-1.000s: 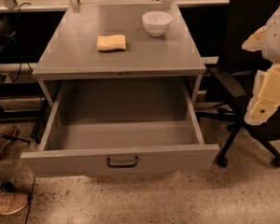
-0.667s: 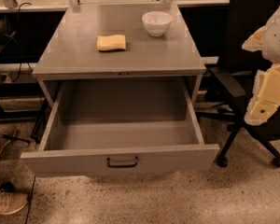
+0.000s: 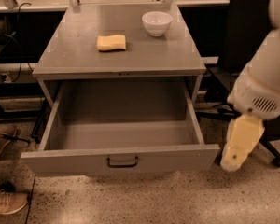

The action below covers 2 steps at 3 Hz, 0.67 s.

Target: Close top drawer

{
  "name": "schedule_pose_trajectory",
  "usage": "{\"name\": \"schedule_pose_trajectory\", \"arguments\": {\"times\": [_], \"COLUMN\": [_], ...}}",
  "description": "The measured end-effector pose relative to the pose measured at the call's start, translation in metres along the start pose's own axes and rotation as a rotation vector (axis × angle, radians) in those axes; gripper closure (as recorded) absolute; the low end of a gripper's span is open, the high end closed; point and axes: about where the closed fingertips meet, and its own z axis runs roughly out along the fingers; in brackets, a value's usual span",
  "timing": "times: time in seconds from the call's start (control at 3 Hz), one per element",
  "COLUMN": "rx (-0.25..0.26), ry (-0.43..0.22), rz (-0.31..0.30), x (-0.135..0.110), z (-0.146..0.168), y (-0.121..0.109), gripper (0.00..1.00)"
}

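Note:
The top drawer [image 3: 121,160] of a grey metal cabinet is pulled far out and its inside is bare. Its flat front panel carries one small dark loop handle [image 3: 122,162]. My gripper [image 3: 234,160] hangs at the right, pale yellow under the white arm [image 3: 266,85]. Its tip is just beside the drawer front's right corner, slightly off it.
The cabinet top [image 3: 74,55] holds a yellow sponge [image 3: 111,43] and a white bowl [image 3: 157,23]. A black office chair [image 3: 252,36] stands behind my arm at the right. A shoe [image 3: 7,202] is on the speckled floor at the lower left. A bench runs along the back.
My arm has come down and to the left, so the gripper is now low beside the drawer front's right corner. The drawer has stayed open.

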Motion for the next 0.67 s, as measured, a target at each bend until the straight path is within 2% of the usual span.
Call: {"name": "schedule_pose_trajectory", "arguments": {"times": [0.33, 0.67], "rx": [-0.148, -0.179], "ry": [0.063, 0.092], "rz": [0.103, 0.128], "x": [0.006, 0.014], "z": [0.068, 0.083], "y": [0.040, 0.052], "gripper": [0.00, 0.00]}}
